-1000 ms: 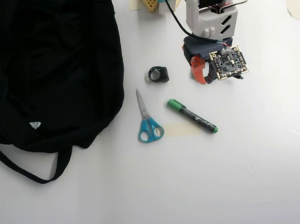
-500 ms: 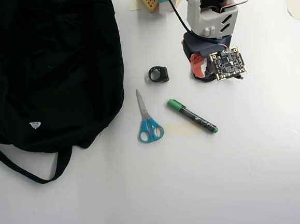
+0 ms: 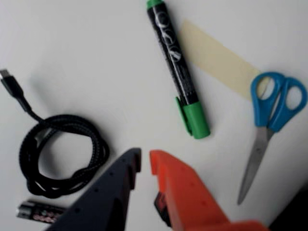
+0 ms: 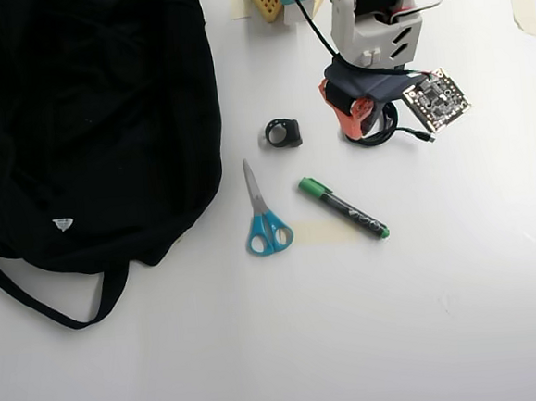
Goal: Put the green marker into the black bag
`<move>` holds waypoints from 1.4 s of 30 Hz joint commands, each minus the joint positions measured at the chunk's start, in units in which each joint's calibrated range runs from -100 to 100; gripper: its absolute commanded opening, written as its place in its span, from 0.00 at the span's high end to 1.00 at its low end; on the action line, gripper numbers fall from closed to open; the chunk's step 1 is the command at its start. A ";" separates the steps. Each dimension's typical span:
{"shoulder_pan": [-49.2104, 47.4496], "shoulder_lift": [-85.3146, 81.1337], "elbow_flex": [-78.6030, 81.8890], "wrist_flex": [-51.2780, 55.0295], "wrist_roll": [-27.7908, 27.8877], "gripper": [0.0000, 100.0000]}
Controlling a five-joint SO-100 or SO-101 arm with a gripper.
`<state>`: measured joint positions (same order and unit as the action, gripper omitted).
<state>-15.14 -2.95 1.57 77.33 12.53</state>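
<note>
The green marker (image 3: pixel 175 62) lies on the white table just beyond my gripper (image 3: pixel 145 161), its green cap nearest the fingertips. My black and orange jaws stand almost together with only a narrow slit, and nothing is between them. In the overhead view the marker (image 4: pixel 343 208) lies at mid-table. The arm is folded at the top, with the gripper (image 4: pixel 355 124) above the marker and apart from it. The black bag (image 4: pixel 95 121) fills the left side, its strap (image 4: pixel 34 298) trailing toward the bottom.
Blue-handled scissors (image 4: pixel 265 219) lie between bag and marker, right of the marker in the wrist view (image 3: pixel 272 120). A coiled black cable (image 3: pixel 62 159) and a battery (image 3: pixel 38 211) lie left of the gripper. A small black ring-like thing (image 4: pixel 283 132) sits near the arm. Pale tape (image 3: pixel 216 60) is on the table.
</note>
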 commanded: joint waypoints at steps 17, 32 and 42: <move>4.44 -0.21 2.56 -0.76 10.39 0.81; 4.29 9.42 -2.38 -1.53 10.44 0.77; 3.84 15.15 -11.19 -1.53 10.49 0.71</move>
<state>-10.80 10.75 -3.46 76.64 22.69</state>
